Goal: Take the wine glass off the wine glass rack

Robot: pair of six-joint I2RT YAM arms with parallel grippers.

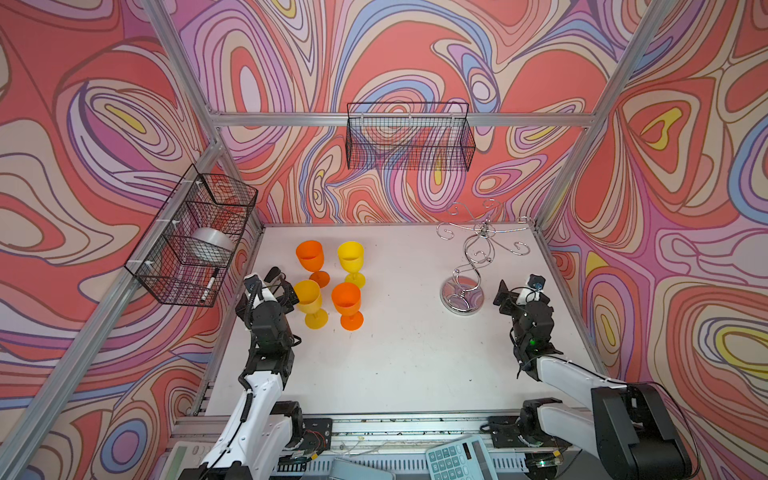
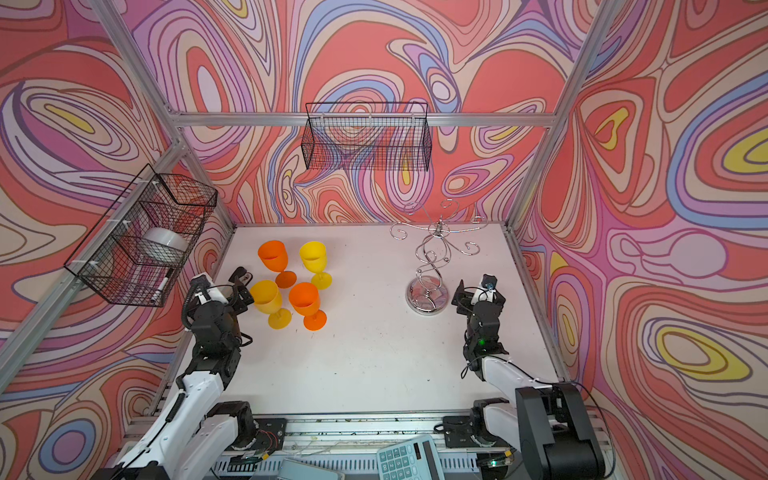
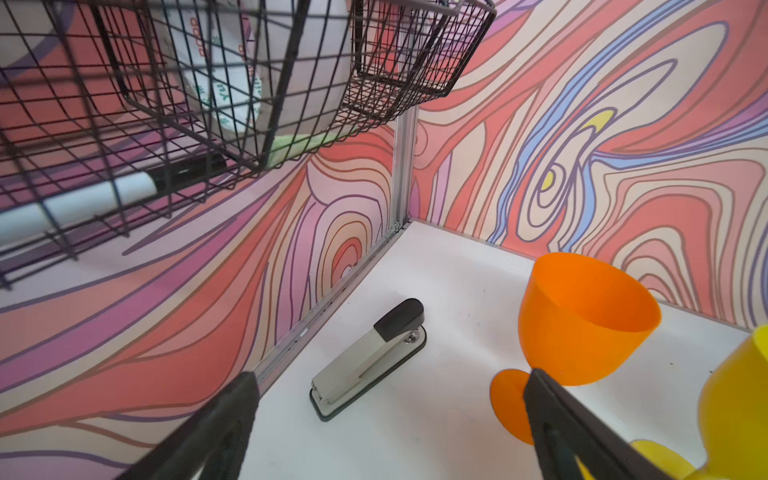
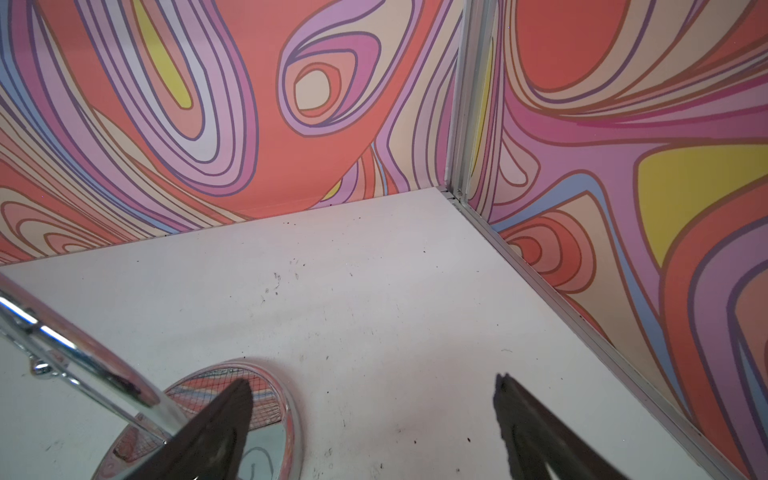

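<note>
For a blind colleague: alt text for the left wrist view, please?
The left gripper is open over a white table, with a grey stapler seen between its fingers. An orange glass stands by one finger, a yellow glass at the frame's edge, and a black wire basket hangs by the swirl-patterned wall.

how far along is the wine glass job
Done, it seems: the wine glass rack has bare hooks, and four wine glasses stand upright on the table. In hand: nothing; the left gripper and right gripper are open and empty. Left: no glass visible to remove.
</note>
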